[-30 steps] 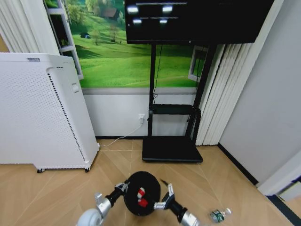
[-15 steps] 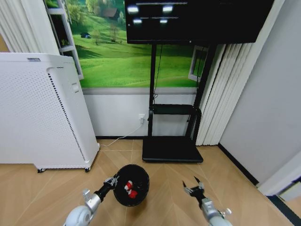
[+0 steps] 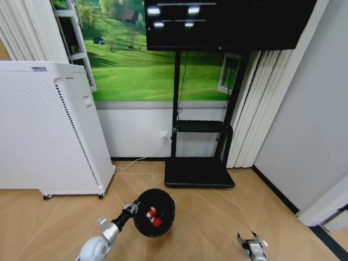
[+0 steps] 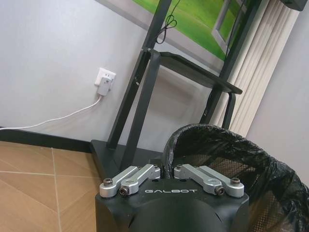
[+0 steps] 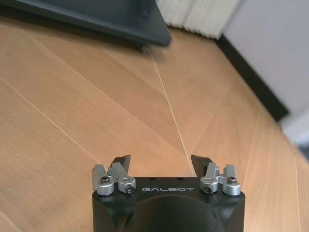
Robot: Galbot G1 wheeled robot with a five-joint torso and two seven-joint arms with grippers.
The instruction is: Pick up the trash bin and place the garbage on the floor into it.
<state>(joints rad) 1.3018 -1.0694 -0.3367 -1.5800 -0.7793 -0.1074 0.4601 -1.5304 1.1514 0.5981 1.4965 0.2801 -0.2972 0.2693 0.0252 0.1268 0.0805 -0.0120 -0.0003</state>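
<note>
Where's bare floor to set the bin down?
Bare wood lies between the trash bin, held at its rim by the left gripper, and the open right gripper. Crowded toward the stand base and white cabinet.

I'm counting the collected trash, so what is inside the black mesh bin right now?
In the head view, the small round black mesh trash bin, held at its rim by the left gripper, contains red-and-white pieces. Its walls hide anything deeper, so the count stays unclear.

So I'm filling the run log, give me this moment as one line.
left gripper: shut on trash bin rim | right gripper: open, above floor | bin: red-and-white garbage inside
</note>
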